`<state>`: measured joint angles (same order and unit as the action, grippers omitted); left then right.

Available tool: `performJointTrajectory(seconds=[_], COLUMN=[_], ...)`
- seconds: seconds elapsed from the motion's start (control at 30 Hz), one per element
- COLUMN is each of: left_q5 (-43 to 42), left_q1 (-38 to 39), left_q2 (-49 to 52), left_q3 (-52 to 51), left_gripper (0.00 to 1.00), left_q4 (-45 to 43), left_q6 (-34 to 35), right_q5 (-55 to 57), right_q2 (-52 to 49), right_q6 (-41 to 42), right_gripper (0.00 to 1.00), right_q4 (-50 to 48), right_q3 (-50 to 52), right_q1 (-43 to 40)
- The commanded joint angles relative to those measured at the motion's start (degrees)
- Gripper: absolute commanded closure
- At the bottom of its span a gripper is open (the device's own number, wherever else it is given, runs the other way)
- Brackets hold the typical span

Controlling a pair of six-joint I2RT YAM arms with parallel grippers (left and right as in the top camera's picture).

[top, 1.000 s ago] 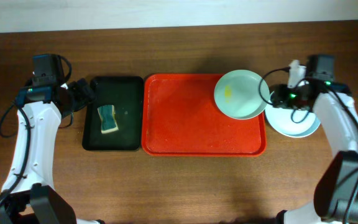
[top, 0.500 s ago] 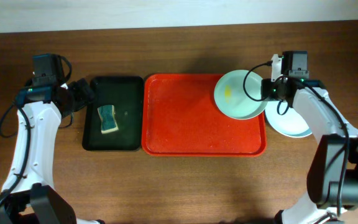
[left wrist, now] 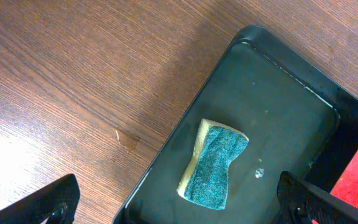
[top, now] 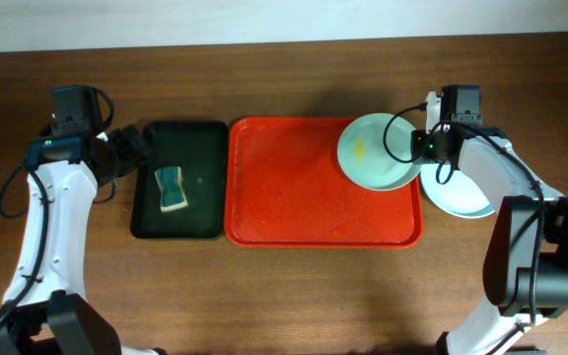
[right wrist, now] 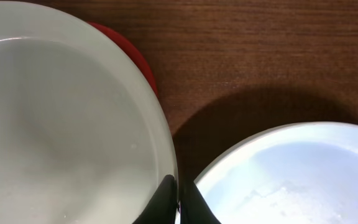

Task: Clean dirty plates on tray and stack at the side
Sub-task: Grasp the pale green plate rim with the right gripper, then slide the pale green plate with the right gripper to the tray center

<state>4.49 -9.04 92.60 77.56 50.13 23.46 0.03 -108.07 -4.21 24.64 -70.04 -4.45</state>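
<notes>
A pale mint green plate (top: 378, 150) with a small yellow smear lies in the far right corner of the red tray (top: 304, 202). My right gripper (top: 423, 146) is shut on that plate's right rim. In the right wrist view its fingers (right wrist: 178, 202) pinch the rim of the mint plate (right wrist: 61, 124) just over the tray's edge (right wrist: 138, 59). A pale blue plate (top: 461, 195) lies on the table right of the tray, close beside the gripper (right wrist: 291, 174). My left gripper (top: 126, 153) stands open at the left, over the edge of the black tray (left wrist: 179, 208).
A smaller black tray (top: 178, 212) lies left of the red tray, with a green-and-yellow sponge (top: 171, 187) in it. From the left wrist the sponge (left wrist: 215, 163) shows on the wet black tray (left wrist: 278, 118). Brown wooden table lies all around.
My right gripper has moved left from above the blue plate to the mint plate's rim and has shut on it. The left arm has not moved.
</notes>
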Motion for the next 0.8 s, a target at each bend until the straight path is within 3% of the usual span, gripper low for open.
performJointTrajectory(seconds=[0.0,0.3,0.4,0.5,0.77], left_q5=[-0.2,-0.2,-0.2,-0.2,-0.2], left_q1=[0.0,0.0,0.0,0.0,0.0], left_q2=[-0.7,-0.7,-0.7,-0.7,-0.7], left_q3=[0.0,0.0,0.0,0.0,0.0], left_gripper=[0.01,0.01,0.01,0.0,0.01], left_q4=[0.1,0.1,0.1,0.1,0.1], left_q6=[0.5,0.5,0.5,0.5,0.5], right_q5=[0.7,0.7,0.7,0.1,-20.0], right_q2=[-0.4,-1.3,-1.6,-1.5,0.5], right_q6=[0.2,0.2,0.2,0.6,11.2], right_gripper=[0.85,0.83,0.96,0.96,0.96], right_q4=[0.2,0.8,0.8,1.2,9.8], right_q3=[0.4,0.5,0.5,0.2,-1.6], right_q1=[-0.1,-0.1,-0.1,-0.1,0.0])
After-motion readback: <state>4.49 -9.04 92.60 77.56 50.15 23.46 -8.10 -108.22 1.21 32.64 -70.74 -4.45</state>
